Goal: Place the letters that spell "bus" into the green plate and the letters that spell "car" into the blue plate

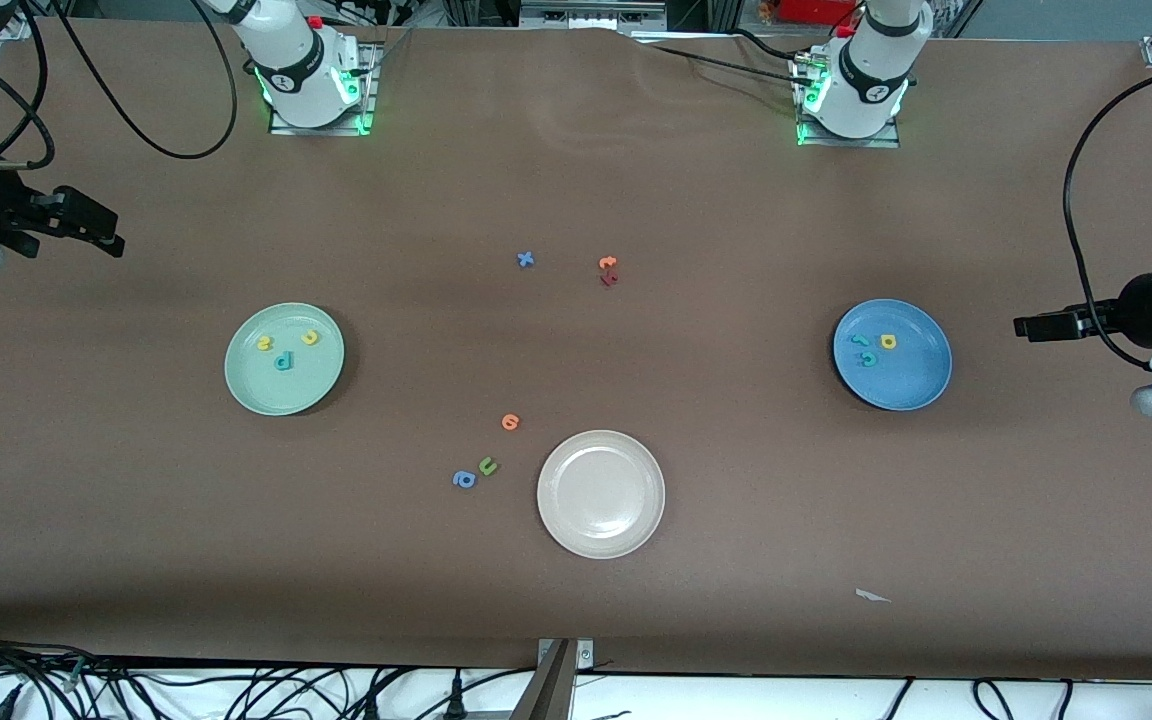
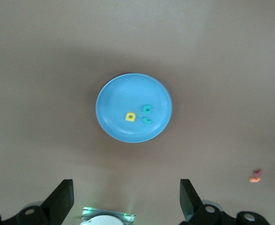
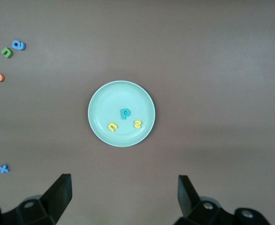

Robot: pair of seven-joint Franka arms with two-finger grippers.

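Sorting looks unfinished; counter (image 1: 576,600) mostly bare, wide room around every plate. Green plate (image 1: 284,358) toward the right arm's end holds the b (image 1: 283,361), u (image 1: 310,337) and s (image 1: 265,344); blue plate (image 1: 892,354) toward the left arm's end holds the c (image 1: 868,358), a (image 1: 888,341) and r (image 1: 860,341). White plate (image 1: 601,493) empty, nearest the camera. Right end effector (image 3: 123,197) hangs released over its counter end; left end effector (image 2: 127,197) likewise, fingers spread, both clear of rims. Loose letters lie mid-counter.

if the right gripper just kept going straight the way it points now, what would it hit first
Most likely the green plate: the right gripper, open, looks straight at it, with the teal b closest to that line. Depth is unclear.
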